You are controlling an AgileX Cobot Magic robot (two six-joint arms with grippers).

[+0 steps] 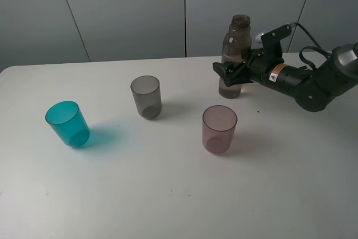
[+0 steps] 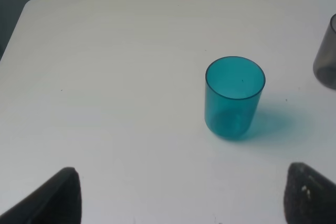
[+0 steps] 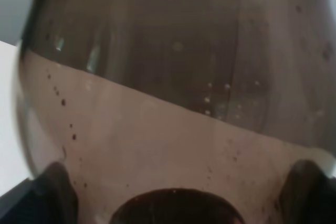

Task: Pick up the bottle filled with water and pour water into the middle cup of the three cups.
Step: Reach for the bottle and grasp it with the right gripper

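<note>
Bottle [image 1: 235, 54] upright on table [image 1: 168, 194], upper right of frame, part-filled, no cap visible. Right gripper [image 1: 230, 75] open, jaws straddling lower body, not clamped. Risks:
- off-centre closure tips bottle, spills water
- weak grip slips on smooth wall
- swing toward middle cup [image 1: 146, 97] may clip pink cup [image 1: 219, 129]

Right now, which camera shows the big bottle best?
The exterior high view: the bottle shows there, from open neck to base, standing upright. The right wrist view is too close: only part of its wall and the water inside. The left wrist view does not show it at all.
</note>
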